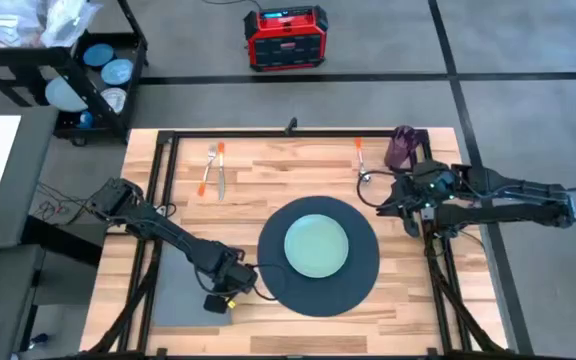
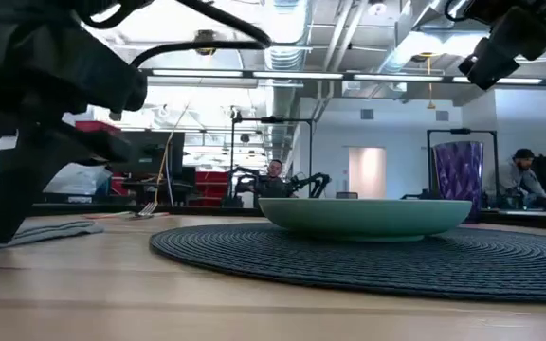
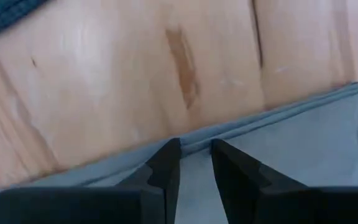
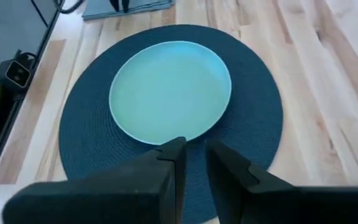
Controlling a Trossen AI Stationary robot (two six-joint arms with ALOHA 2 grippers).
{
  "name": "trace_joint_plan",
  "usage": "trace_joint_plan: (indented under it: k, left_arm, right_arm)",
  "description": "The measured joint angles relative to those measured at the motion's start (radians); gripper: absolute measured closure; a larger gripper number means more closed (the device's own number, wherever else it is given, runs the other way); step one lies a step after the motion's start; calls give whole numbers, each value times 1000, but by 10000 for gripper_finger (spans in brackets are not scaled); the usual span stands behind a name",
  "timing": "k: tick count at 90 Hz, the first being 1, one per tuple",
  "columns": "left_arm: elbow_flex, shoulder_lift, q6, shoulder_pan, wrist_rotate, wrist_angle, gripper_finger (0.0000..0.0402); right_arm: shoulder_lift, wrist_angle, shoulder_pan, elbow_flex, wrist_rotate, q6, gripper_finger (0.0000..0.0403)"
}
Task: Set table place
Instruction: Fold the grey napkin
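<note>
- At the table's [image 1: 268,160] left near corner, the grey napkin [image 1: 173,290] lies flat, just beside the mat and not touching the plate.
- Left gripper [image 1: 220,297] sits low at the napkin's right edge. In the left wrist view its fingers [image 3: 166,168] stand a narrow gap apart with the fabric's folded edge between the tips; they look about to pinch it, not yet clamped as far as I can judge.
- Far left of the table: fork [image 1: 208,166] and knife [image 1: 221,180] lie side by side, well apart from the mat. Not placed.
- Centre: dark round mat [image 1: 358,275] is down, pale green plate [image 1: 316,246] centred on it. This part looks done.
- Far right: spoon [image 1: 361,160] lies just beside the purple cup [image 1: 402,147], which stands upright near the far right corner. Neither placed.
- Right gripper [image 1: 415,205] hangs above the table between mat and cup, holding nothing; in the right wrist view its fingers [image 4: 173,165] are nearly together with a slim gap, over the mat's edge.
- Judgement: roughly a third complete. Napkin about to be grasped now; fork, knife, spoon and cup remain.
</note>
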Motion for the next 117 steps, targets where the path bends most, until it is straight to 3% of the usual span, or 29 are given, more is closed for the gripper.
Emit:
trace_joint_plan:
  k: [11, 24, 40, 48, 63, 89, 107, 117]
  left_arm:
    - [-62, -5, -4, 1, 0, 87, 335]
    - [-107, -4, -19, 26, 9, 138, 390]
    - [-114, -5, 0, 39, -8, 136, 399]
    - [-93, -6, 13, 48, -96, 86, 400]
    - [-3, -17, 77, 87, -366, -48, 401]
    - [119, -77, 35, 80, -539, -174, 401]
    - [128, -117, -29, 53, -551, -190, 401]
    - [130, -130, -95, 19, -609, -200, 401]
  right_arm:
    - [-1, 9, 13, 0, 0, 0, 355]
    - [-1, 22, 19, 0, 0, 3, 355]
    - [-1, 22, 18, 0, 0, 19, 355]
    - [-1, 23, 18, 0, 0, 19, 355]
    - [-1, 36, 18, 0, 0, 19, 355]
    - [-1, 33, 17, 0, 0, 18, 355]
    - [-1, 32, 17, 0, 0, 19, 355]
    - [-1, 30, 17, 0, 0, 19, 355]
